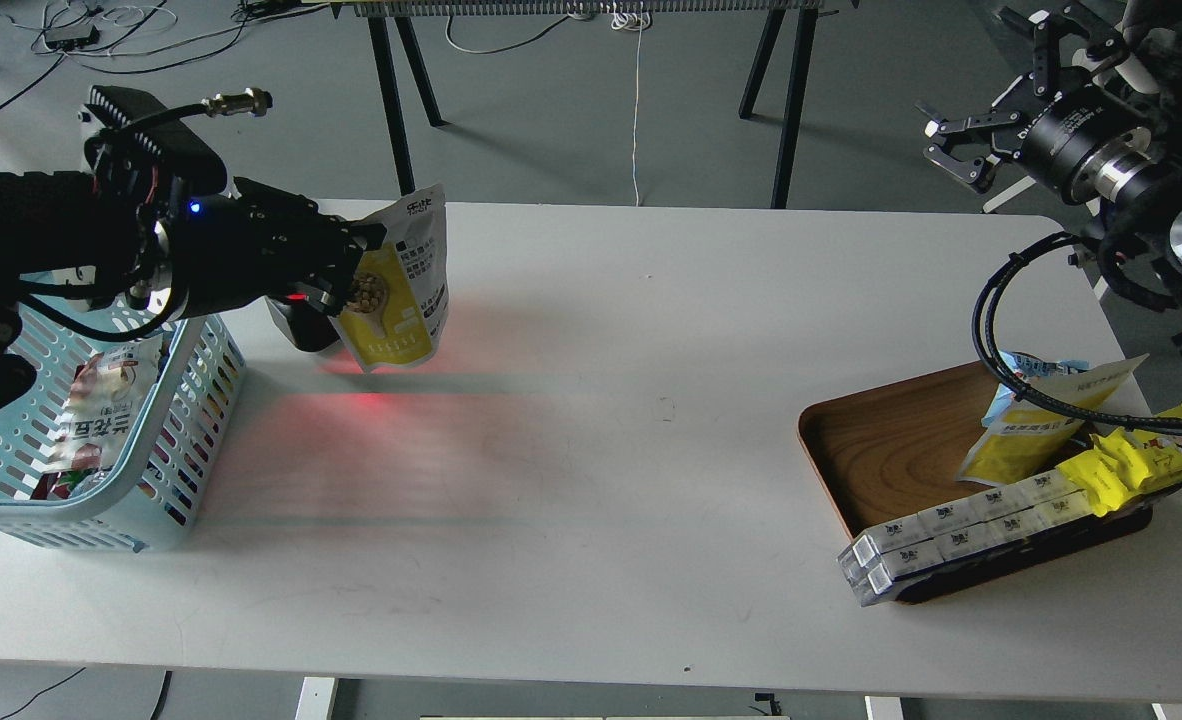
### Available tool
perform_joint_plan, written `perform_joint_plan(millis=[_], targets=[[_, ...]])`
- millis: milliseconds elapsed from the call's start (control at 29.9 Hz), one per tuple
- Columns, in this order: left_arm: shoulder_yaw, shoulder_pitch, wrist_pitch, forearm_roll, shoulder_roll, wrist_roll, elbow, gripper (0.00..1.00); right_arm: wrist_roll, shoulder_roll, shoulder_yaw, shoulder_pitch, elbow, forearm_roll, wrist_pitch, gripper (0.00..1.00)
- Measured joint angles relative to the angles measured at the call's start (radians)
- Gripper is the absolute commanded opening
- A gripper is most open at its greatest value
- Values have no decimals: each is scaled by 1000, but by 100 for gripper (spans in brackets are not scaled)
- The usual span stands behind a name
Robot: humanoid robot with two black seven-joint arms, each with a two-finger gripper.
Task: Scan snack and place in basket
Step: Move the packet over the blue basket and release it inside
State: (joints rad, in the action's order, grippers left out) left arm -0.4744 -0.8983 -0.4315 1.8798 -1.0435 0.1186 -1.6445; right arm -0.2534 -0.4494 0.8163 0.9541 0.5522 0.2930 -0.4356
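Observation:
My left gripper [356, 262] is shut on the snack [403, 290], a flat yellow and white pouch with a round picture of beige beans. The pouch hangs upright above the table's back left part. A black scanner [301, 318] with a red light stands just behind and left of it, and red light falls on the table below. The light blue basket [181, 440] sits at the left edge, partly under my left arm, with a snack pack inside. My right gripper [971, 135] is open and empty, high at the back right.
A brown wooden tray [881, 450] at the right holds a yellow pouch with a light-blue top [1026, 425], a bright yellow wrapper [1141, 455] and a white box pack [961, 535]. A black cable [991, 350] loops over the tray.

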Motion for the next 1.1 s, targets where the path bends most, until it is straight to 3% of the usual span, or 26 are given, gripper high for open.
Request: perform_joint_plan(millis=[134, 368, 502, 702, 1103], targets=[[-45, 0, 3, -36, -66, 20, -2, 0, -1, 0, 0, 0, 0, 0, 1, 98], [-177, -29, -51, -71, -205, 128, -4, 0, -1, 1, 1, 0, 1, 0, 9, 98], [-227, -34, -57, -82, -294, 152, 13, 0, -1, 2, 1, 8, 2, 0, 10, 98], [-232, -34, -57, -86, -401, 159, 117, 0, -1, 5, 1, 9, 4, 0, 12, 98], [-131, -27, -32, -92, -429, 251, 344, 0, 0, 17, 1, 9, 3, 0, 14, 98]])
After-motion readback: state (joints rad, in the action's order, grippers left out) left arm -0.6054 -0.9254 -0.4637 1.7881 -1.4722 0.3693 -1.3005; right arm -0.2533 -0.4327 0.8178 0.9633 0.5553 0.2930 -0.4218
